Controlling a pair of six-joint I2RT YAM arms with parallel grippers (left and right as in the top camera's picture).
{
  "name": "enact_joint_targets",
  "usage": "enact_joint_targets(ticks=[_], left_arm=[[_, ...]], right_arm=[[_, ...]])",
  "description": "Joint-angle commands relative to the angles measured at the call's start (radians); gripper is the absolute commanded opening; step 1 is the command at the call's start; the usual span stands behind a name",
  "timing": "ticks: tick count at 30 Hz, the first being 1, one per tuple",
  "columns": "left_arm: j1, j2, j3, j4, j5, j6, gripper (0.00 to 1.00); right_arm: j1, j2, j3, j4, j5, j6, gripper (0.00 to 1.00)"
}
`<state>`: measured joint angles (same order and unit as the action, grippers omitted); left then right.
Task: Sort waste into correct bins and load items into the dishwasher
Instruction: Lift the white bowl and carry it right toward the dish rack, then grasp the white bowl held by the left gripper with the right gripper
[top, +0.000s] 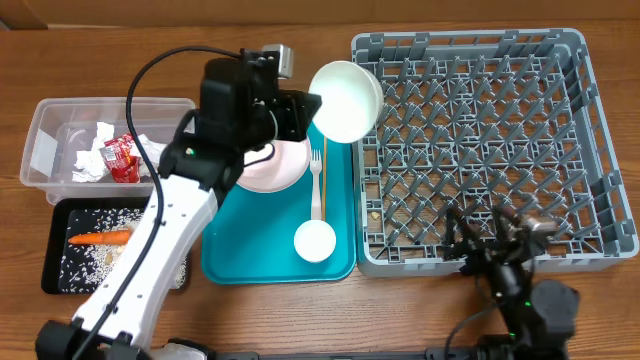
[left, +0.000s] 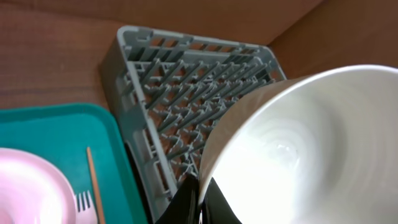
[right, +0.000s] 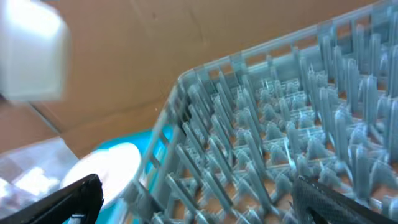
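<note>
My left gripper is shut on the rim of a white bowl, held tilted in the air over the left edge of the grey dishwasher rack. In the left wrist view the bowl fills the right side, its rim pinched in the gripper. A pink plate, a white fork and a small white bowl lie on the teal tray. My right gripper stands open at the rack's front edge, holding nothing; its view shows the rack.
The clear tub at the left holds napkins and a red wrapper. The black tray below it holds a carrot and pale crumbs. A thin wooden stick lies on the teal tray beside the plate.
</note>
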<state>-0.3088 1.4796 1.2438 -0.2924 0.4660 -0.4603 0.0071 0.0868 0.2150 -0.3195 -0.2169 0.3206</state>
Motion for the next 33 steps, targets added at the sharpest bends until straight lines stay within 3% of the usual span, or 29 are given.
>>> enact_joint_targets(ticks=[1,7,14,16,18,20,26,33], left_arm=[[0.021,0.038,0.02,0.0,0.087,0.021,0.04],[-0.027,0.054,0.02,0.037,0.083,0.005,0.04],[-0.205,0.074,0.02,0.051,-0.172,-0.019,0.04],[-0.252,0.088,0.02,0.063,-0.254,-0.019,0.04],[-0.286,0.111,0.021,0.079,-0.283,-0.02,0.04],[-0.304,0.134,0.021,0.097,-0.282,-0.028,0.04],[-0.314,0.172,0.022,0.118,-0.259,-0.038,0.04],[-0.314,0.173,0.023,0.127,-0.244,-0.037,0.04]], right_arm=[[-0.003,0.133,0.238,-0.046,0.006,0.023,1.0],[-0.003,0.499,0.645,-0.32,0.002,0.021,1.0],[-0.003,0.989,1.309,-0.916,-0.016,0.013,1.0],[-0.003,1.049,1.392,-0.948,-0.111,0.012,1.0],[-0.001,1.073,1.403,-0.928,-0.214,-0.002,0.99],[0.018,1.091,1.403,-0.933,-0.178,-0.002,0.92],[0.186,1.147,1.402,-1.006,0.207,0.019,0.8],[0.361,1.237,1.402,-0.999,0.479,0.105,0.64]])
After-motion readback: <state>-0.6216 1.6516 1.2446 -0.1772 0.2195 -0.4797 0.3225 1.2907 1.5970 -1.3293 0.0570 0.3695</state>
